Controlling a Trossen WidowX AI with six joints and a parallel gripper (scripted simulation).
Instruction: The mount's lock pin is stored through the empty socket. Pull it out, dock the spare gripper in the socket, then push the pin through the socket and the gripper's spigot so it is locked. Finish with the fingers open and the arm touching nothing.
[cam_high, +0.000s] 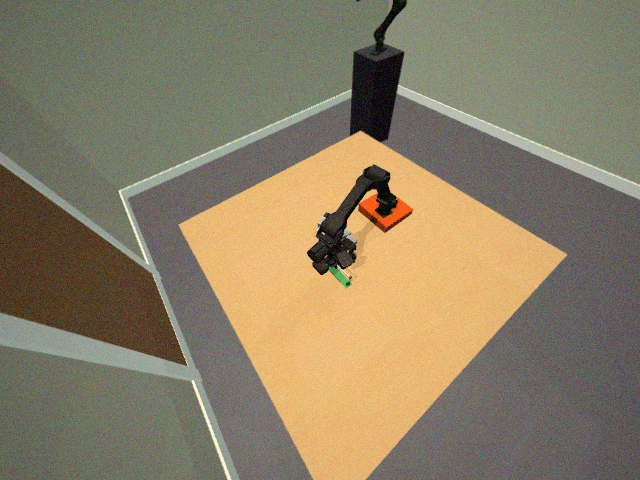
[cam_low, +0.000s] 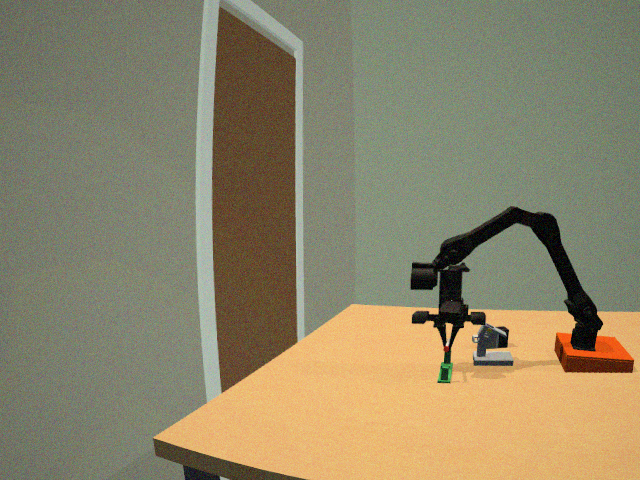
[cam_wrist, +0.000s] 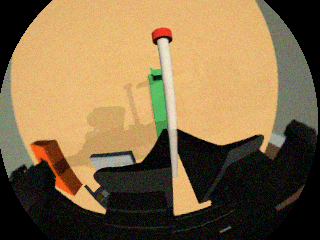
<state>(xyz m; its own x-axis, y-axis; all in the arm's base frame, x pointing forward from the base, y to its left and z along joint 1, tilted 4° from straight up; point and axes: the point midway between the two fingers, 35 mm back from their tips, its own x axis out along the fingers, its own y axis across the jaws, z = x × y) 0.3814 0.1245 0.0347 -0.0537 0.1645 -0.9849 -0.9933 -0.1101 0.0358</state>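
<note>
The lock pin, a white rod (cam_wrist: 169, 90) (cam_high: 350, 277) (cam_low: 446, 349) with a red head (cam_wrist: 162, 35), is out of the mount. My gripper (cam_low: 446, 345) (cam_wrist: 168, 131) is shut on the rod and holds it above a green channel-shaped holder (cam_high: 341, 277) (cam_low: 445, 373) (cam_wrist: 158, 102) on the table. The grey mount (cam_high: 349, 237) (cam_low: 493, 359) (cam_wrist: 112, 160) stands between holder and arm base, partly hidden by my arm or fingers; its socket opening cannot be made out. The spare gripper seems to be the black part (cam_low: 503, 336) behind the mount in the exterior view; the top view mostly hides it.
The orange base block (cam_high: 395, 214) (cam_low: 594, 351) (cam_wrist: 62, 167) carries my arm. The wooden table (cam_high: 423, 299) (cam_low: 361, 413) spreads around it, with an edge towards the door (cam_high: 62, 268) (cam_low: 253, 180). A black pillar (cam_high: 375, 95) stands beyond the table's far corner.
</note>
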